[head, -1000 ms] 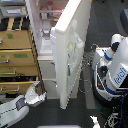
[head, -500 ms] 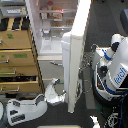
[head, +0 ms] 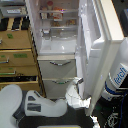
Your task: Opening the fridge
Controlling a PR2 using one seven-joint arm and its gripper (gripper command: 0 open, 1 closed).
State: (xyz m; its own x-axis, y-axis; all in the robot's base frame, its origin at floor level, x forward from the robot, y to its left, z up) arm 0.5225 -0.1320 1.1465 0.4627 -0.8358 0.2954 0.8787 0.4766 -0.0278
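Note:
The tall white fridge (head: 57, 67) stands with its large upper door (head: 97, 45) swung wide open toward the exterior view's right. Lit shelves (head: 57, 20) holding food show inside. Below them are two drawers with curved silver handles (head: 57, 59). My white arm reaches in from the bottom left, and its gripper (head: 80, 86) sits low against the inner edge of the open door, beside the lower drawer. It is too small and blurred to tell how the fingers stand.
A tan wooden drawer cabinet (head: 17, 55) stands right beside the fridge on the exterior view's left. A white-and-blue robot body (head: 117, 75) is behind the open door on the right. Dark floor lies along the bottom.
The fridge door has swung further open toward the right. My arm has reached forward and right, following the door's lower edge.

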